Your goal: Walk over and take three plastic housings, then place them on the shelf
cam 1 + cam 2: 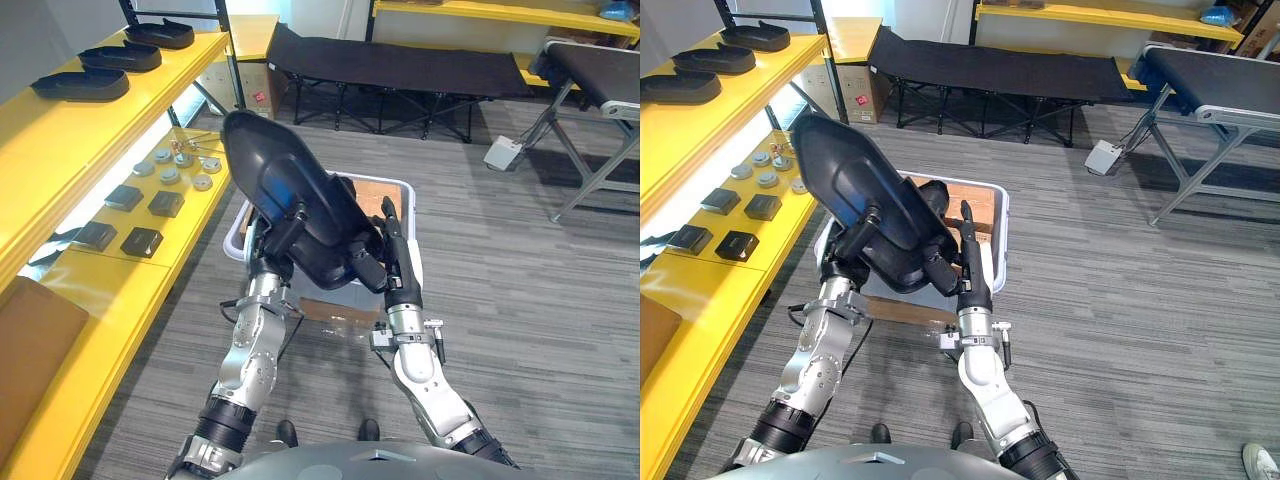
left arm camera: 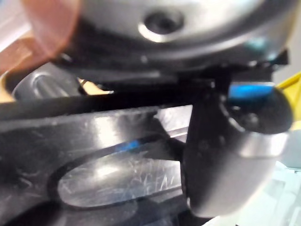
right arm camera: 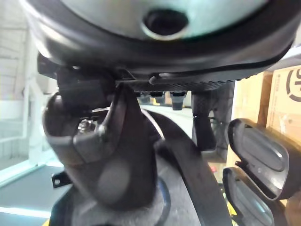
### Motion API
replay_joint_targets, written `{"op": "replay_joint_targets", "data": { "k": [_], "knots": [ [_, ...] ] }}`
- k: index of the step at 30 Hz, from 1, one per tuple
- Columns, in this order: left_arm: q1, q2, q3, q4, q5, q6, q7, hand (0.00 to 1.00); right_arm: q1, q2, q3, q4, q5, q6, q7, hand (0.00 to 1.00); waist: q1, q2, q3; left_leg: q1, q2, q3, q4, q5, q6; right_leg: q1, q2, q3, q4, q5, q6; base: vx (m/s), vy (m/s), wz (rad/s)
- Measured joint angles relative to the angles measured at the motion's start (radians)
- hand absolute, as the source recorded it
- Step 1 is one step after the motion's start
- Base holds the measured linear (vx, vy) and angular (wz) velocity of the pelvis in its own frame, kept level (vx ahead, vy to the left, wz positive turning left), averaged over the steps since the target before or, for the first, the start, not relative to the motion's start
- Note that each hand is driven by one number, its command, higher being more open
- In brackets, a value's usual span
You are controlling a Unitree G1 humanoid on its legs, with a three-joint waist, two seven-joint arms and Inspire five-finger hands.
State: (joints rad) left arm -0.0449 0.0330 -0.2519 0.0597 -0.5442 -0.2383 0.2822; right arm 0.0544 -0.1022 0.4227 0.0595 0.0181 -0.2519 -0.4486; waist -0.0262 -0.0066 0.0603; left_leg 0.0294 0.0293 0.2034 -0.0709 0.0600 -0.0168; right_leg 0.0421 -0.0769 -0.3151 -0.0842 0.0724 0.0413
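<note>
A large black plastic housing (image 1: 285, 190) is held tilted in front of me, above a white bin (image 1: 407, 187). My left hand (image 1: 283, 237) grips its lower left edge, thumb (image 2: 225, 160) pressed on the shiny surface. On the housing's right side is my right hand (image 1: 392, 262), its fingers straight up along the rim and its thumb (image 3: 115, 160) lying on the housing's face, letting go of the edge. Three more black housings (image 1: 80, 85) lie in a row on the top yellow shelf (image 1: 60, 140) at my left.
The lower yellow shelf level (image 1: 150, 270) carries small black square parts (image 1: 142, 241) and grey round parts (image 1: 170, 175). A cardboard box (image 1: 258, 88) stands behind the shelf. A black cot (image 1: 400, 65) runs along the back, and a conveyor frame (image 1: 590, 80) stands at the back right.
</note>
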Motion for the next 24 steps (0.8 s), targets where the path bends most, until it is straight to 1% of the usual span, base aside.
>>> {"op": "replay_joint_targets", "data": {
  "k": [1,2,4,5,6,7,9,10,11,12,14,16,18,20,21,23,24],
  "knots": [
    [0.010,-0.001,0.003,-0.004,0.046,0.000,0.028,0.00,0.000,0.006,-0.003,-0.001,0.003,0.000,0.000,1.00,-0.001,0.001,-0.001,0.001,0.000,0.000,0.000,0.000,0.000,0.001,0.000,0.000,0.000,0.000,0.000,0.00,0.000,0.00],
    [0.028,-0.004,0.011,-0.007,0.145,0.000,0.091,0.00,0.002,0.020,-0.014,-0.010,0.016,0.001,-0.001,1.00,-0.002,0.002,-0.002,0.003,0.000,0.000,0.000,0.000,0.000,0.002,0.000,0.000,0.000,-0.001,-0.001,0.00,0.000,0.00],
    [0.053,-0.018,0.040,-0.011,0.282,0.000,0.186,0.00,0.007,0.031,-0.035,-0.036,0.048,0.000,0.001,1.00,-0.003,0.002,-0.002,0.004,0.000,0.000,-0.001,0.000,0.000,0.002,0.001,0.000,0.000,-0.002,-0.002,0.00,0.000,0.00],
    [0.060,-0.023,0.062,-0.011,0.359,0.001,0.255,0.00,0.011,0.037,-0.054,-0.047,0.084,-0.004,0.012,1.00,-0.003,0.002,-0.002,0.004,0.000,0.000,-0.001,-0.001,-0.001,0.002,0.001,0.000,0.000,-0.002,-0.002,0.00,0.000,0.00],
    [0.060,-0.031,0.090,-0.012,0.430,0.002,0.321,0.00,0.015,0.038,-0.079,-0.050,0.149,-0.014,0.038,1.00,-0.003,0.002,-0.002,0.004,0.000,0.000,-0.002,-0.001,-0.001,0.002,0.001,0.000,0.000,-0.003,-0.003,0.00,0.000,0.00],
    [0.060,-0.034,0.105,-0.015,0.464,0.002,0.352,0.00,0.018,0.038,-0.091,-0.050,0.180,-0.019,0.056,1.00,-0.003,0.002,-0.002,0.004,0.000,0.000,-0.003,-0.001,-0.001,0.002,0.001,-0.001,0.000,-0.003,-0.003,0.00,0.000,0.00],
    [0.062,-0.035,0.150,-0.045,0.549,0.002,0.444,0.00,0.049,0.040,-0.125,-0.057,0.282,-0.041,0.138,1.00,-0.002,0.002,-0.002,0.004,0.000,-0.001,-0.004,-0.001,-0.002,0.003,0.001,-0.003,0.000,-0.004,-0.005,0.00,0.000,0.00],
    [0.063,-0.035,0.161,-0.056,0.568,0.002,0.465,0.00,0.058,0.040,-0.132,-0.057,0.311,-0.048,0.165,1.00,-0.002,0.002,-0.002,0.004,0.000,-0.001,-0.004,-0.001,-0.002,0.003,0.001,-0.003,0.000,-0.004,-0.005,0.00,0.000,0.00],
    [0.066,-0.035,0.180,-0.075,0.615,0.002,0.506,0.00,0.073,0.039,-0.144,-0.057,0.366,-0.056,0.221,1.00,-0.003,0.002,-0.002,0.004,0.000,-0.001,-0.004,-0.001,-0.002,0.002,0.001,-0.003,0.000,-0.004,-0.006,0.00,0.000,0.00],
    [0.068,-0.035,0.194,-0.087,0.663,0.002,0.535,0.00,0.086,0.039,-0.150,-0.057,0.409,-0.061,0.271,1.00,-0.003,0.003,-0.003,0.004,0.000,0.000,-0.004,-0.001,-0.002,0.002,0.001,-0.002,0.000,-0.004,-0.006,0.00,0.000,0.00],
    [0.072,-0.034,0.204,-0.097,0.705,0.002,0.564,0.00,0.094,0.039,-0.159,-0.057,0.466,-0.062,0.337,1.00,-0.003,0.004,-0.003,0.006,0.000,0.003,-0.004,-0.002,-0.002,0.002,0.001,0.002,0.000,-0.004,-0.006,0.00,0.000,-0.05],
    [0.080,-0.034,0.214,-0.096,0.706,0.000,0.569,0.00,0.095,0.041,-0.161,-0.059,0.480,-0.062,0.390,1.00,-0.006,0.004,-0.004,0.008,0.000,0.009,-0.004,-0.002,-0.003,0.002,0.001,0.005,0.000,-0.004,-0.006,0.00,0.000,-0.06],
    [0.089,-0.035,0.218,-0.087,0.696,-0.006,0.562,0.00,0.107,0.041,-0.170,-0.069,0.473,-0.062,0.405,1.00,-0.006,0.004,-0.004,0.009,0.000,0.011,-0.005,-0.003,-0.003,0.002,0.002,0.006,0.000,-0.005,-0.005,0.00,0.000,-0.02],
    [0.096,-0.035,0.222,-0.068,0.602,-0.051,0.508,0.00,0.129,0.058,-0.212,-0.070,0.404,-0.057,0.373,1.00,-0.004,0.004,-0.004,0.010,0.000,0.013,-0.005,-0.003,-0.003,0.002,0.002,0.007,0.000,-0.005,-0.005,0.00,0.000,0.00],
    [0.103,-0.037,0.227,-0.067,0.547,-0.070,0.475,0.00,0.139,0.066,-0.237,-0.070,0.364,-0.045,0.349,1.00,-0.005,0.004,-0.004,0.010,0.000,0.015,-0.006,-0.003,-0.003,0.002,0.002,0.009,0.000,-0.005,-0.005,0.00,0.004,-0.06],
    [0.132,-0.036,0.231,-0.069,0.451,-0.107,0.394,0.00,0.161,0.065,-0.296,-0.070,0.267,0.011,0.302,1.00,-0.006,0.004,-0.007,0.012,0.000,0.024,-0.007,-0.004,-0.003,0.000,0.002,0.018,0.000,-0.005,-0.005,0.01,0.013,-0.11],
    [0.158,-0.036,0.231,-0.075,0.406,-0.117,0.332,0.00,0.183,0.059,-0.339,-0.067,0.222,0.064,0.279,1.00,-0.006,0.004,-0.009,0.012,0.000,0.026,-0.009,-0.004,-0.003,-0.002,0.002,0.020,0.000,-0.005,-0.005,0.02,0.014,-0.07]
  ]
}}
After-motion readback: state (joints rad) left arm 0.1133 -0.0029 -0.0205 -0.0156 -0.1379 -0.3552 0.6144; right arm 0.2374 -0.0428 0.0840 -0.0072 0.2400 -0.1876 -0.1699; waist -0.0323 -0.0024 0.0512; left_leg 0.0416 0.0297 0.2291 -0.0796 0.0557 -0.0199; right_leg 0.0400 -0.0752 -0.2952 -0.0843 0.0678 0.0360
